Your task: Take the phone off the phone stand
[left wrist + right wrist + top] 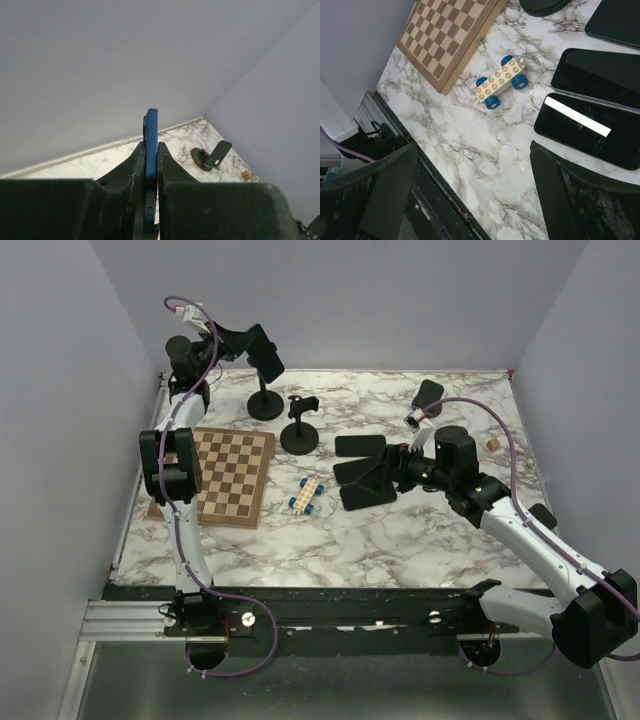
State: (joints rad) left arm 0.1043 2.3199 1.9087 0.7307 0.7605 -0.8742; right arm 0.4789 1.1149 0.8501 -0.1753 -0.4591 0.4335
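Note:
My left gripper (258,348) is raised at the back left and is shut on a dark blue phone (270,366), seen edge-on between the fingers in the left wrist view (151,140). The phone is at the top of a black round-based stand (265,403); I cannot tell whether it still rests in the holder. A second black stand (299,432) with an empty clamp stands to its right. My right gripper (376,477) is open and empty, high over the table (475,195), beside three black phones lying flat (587,127).
A wooden chessboard (228,475) lies at the left. A white toy car with blue wheels (307,495) sits near the middle. A third stand (428,396) and a small wooden cube (492,443) are at the back right. Walls close in on the left, back and right.

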